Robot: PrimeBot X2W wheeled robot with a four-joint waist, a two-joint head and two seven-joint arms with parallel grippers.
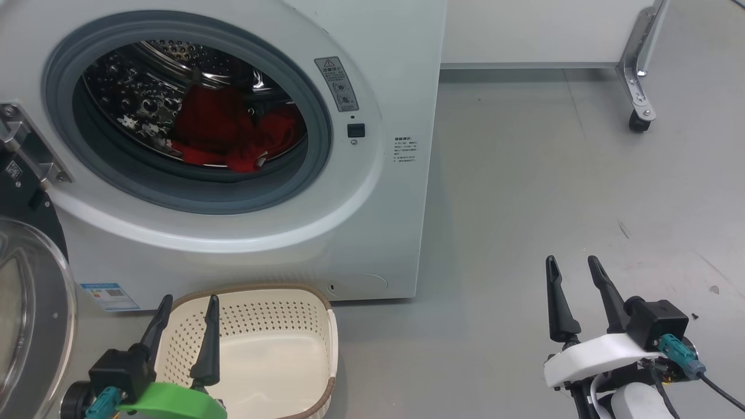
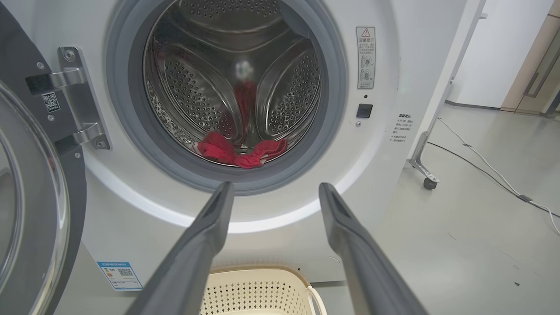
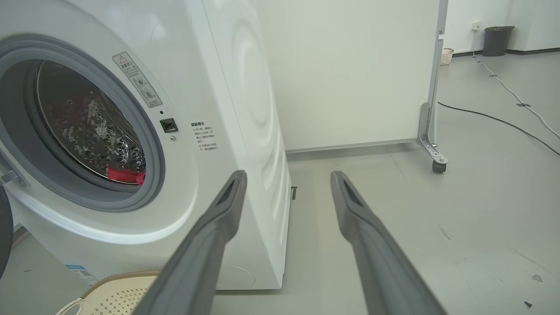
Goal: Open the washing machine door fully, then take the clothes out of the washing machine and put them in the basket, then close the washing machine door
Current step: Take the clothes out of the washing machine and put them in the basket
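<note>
The white washing machine (image 1: 378, 192) stands with its door (image 1: 29, 302) swung open to the left on its hinge. Red clothes (image 1: 233, 134) lie at the bottom of the steel drum, also seen as clothes (image 2: 240, 151) and clothes (image 3: 127, 176). The cream basket (image 1: 314, 299) sits on the floor in front of the machine, with nothing in it. My left gripper (image 1: 187, 305) is open above the basket's left rim, fingers pointing at the drum. My right gripper (image 1: 573, 267) is open over bare floor to the machine's right, holding nothing.
A white partition on a castor (image 1: 639, 123) stands behind and right of the machine. Grey floor (image 1: 553, 192) spreads to the right. Cables (image 3: 503, 122) run across the floor farther back, and a dark bin (image 3: 496, 40) stands by the far wall.
</note>
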